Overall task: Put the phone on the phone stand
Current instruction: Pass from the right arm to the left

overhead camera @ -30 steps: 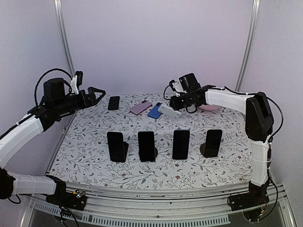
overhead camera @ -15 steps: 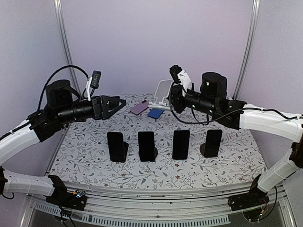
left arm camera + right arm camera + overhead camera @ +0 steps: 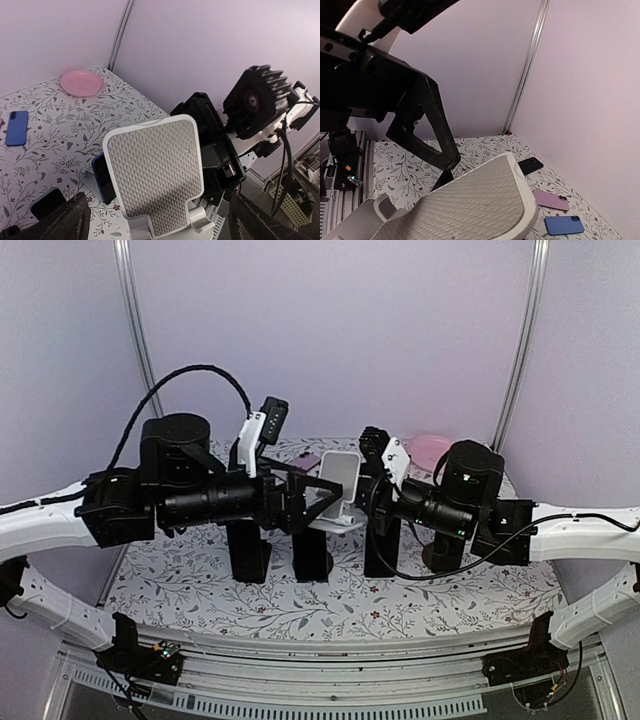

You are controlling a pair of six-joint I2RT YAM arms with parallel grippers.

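Observation:
A white phone stand [image 3: 345, 478] with a ribbed back plate hangs in the air above the middle of the table. My right gripper [image 3: 366, 498] is shut on it from the right. The stand [image 3: 470, 210] fills the bottom of the right wrist view and hides my right fingers. My left gripper [image 3: 322, 498] faces it from the left, open wide, with its dark fingers [image 3: 67, 222] at the lower corners of the left wrist view and the stand [image 3: 157, 170] between them. I cannot tell if they touch it. A black phone [image 3: 530, 165], a pink phone [image 3: 551, 199] and a blue phone [image 3: 564, 225] lie flat at the back.
Several dark phones stand upright on stands in a row across the table's middle [image 3: 247, 550] [image 3: 445, 545], below both arms. A pink plate [image 3: 430, 448] sits at the back right. Purple walls and metal posts [image 3: 135, 330] close in the back.
My right gripper has lifted the white stand from the back of the table to the middle, nearer the camera. My left arm has swung right until its open gripper meets the stand.

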